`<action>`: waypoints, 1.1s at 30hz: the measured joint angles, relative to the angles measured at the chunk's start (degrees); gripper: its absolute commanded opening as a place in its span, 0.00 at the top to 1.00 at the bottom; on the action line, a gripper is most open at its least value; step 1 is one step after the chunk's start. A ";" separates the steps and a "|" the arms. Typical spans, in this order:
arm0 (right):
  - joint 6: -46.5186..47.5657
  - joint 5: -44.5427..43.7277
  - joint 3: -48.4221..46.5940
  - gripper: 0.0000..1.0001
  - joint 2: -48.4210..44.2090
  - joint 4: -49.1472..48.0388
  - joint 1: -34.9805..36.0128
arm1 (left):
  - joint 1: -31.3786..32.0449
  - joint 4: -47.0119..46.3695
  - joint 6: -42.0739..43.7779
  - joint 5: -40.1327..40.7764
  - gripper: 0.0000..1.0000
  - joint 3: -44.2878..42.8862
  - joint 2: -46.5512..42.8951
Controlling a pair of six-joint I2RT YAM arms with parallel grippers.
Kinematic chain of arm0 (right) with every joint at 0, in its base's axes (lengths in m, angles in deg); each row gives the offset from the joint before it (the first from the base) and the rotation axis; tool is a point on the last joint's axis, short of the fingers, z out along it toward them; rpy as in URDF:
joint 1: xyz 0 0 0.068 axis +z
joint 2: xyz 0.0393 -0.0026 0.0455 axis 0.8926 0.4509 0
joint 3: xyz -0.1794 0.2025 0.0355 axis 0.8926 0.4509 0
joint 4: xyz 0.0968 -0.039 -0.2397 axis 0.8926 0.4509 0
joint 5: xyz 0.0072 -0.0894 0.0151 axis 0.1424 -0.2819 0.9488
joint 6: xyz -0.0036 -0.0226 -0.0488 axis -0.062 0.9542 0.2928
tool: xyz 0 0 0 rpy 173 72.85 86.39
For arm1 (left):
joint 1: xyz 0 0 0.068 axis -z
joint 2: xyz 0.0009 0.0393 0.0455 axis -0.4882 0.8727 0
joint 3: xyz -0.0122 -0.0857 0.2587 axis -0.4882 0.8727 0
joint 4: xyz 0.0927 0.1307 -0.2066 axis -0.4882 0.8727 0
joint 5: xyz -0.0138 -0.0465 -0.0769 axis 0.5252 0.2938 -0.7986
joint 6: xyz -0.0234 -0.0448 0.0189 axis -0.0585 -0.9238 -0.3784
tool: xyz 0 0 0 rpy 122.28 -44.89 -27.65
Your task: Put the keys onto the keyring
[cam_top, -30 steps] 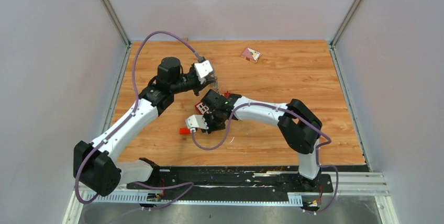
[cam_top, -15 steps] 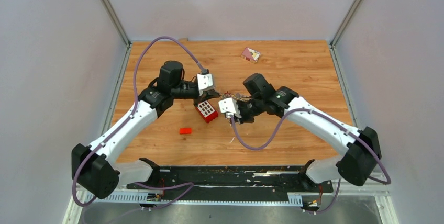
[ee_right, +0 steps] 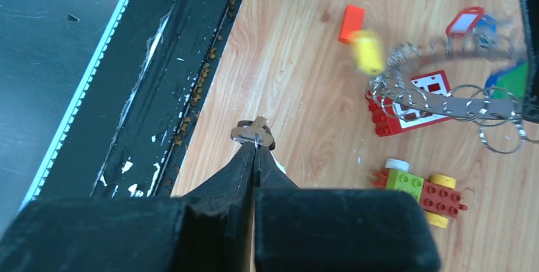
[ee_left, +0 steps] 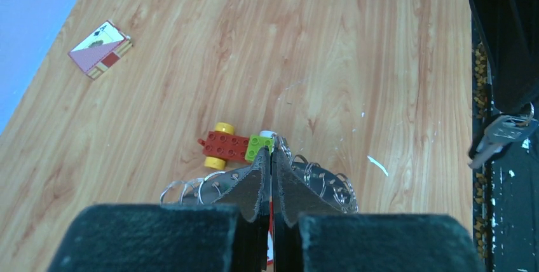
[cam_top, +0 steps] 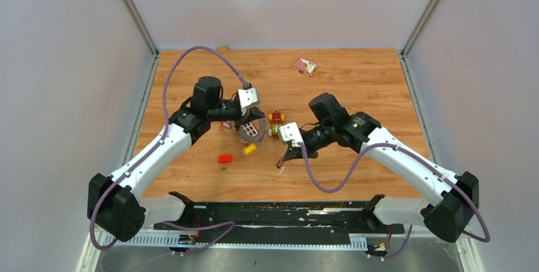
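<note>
Metal makes up the keyring (ee_right: 438,102): a thin grey band bent into a ring and fringed with many small wire loops, with plastic key heads in red, blue and green on one side. It hangs just left of the toy car (cam_top: 275,119), a studded plastic thing of red and green blocks on yellow wheels. The left gripper (ee_left: 271,161) has its dark tapered fingers pressed together on the band. In the right wrist view the visible stretch of band runs across from left to right, in front of a red brick (ee_right: 407,110) with white window panels. The right gripper (ee_right: 254,148), on the arm-base side of the toy car, is pinched tight on a small silver key (ee_right: 253,133). From the left wrist that key dangles aslant below the fingertips. The table (cam_top: 356,94) around the car is glossy wood grain.
</note>
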 measured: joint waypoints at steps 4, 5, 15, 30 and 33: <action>-1.49 0.33 0.00 1.00 0.37 -0.22 0.00 | -0.02 0.22 1.01 0.50 1.00 -0.63 0.15; -1.99 0.11 0.00 1.00 0.33 -0.57 0.00 | 0.02 0.85 1.68 0.61 1.00 -0.94 0.20; -3.93 -5.66 -1.53 1.00 -3.19 -3.43 -1.27 | 4.55 6.71 9.40 -0.87 1.00 -1.53 -0.37; -0.07 -10.56 4.57 1.00 -8.20 -12.28 -1.64 | 7.23 12.20 31.87 -13.75 1.00 5.05 -4.00; 0.00 -11.45 5.35 1.00 -7.45 -14.03 -0.87 | 7.23 13.07 35.63 -15.87 1.00 7.06 -4.00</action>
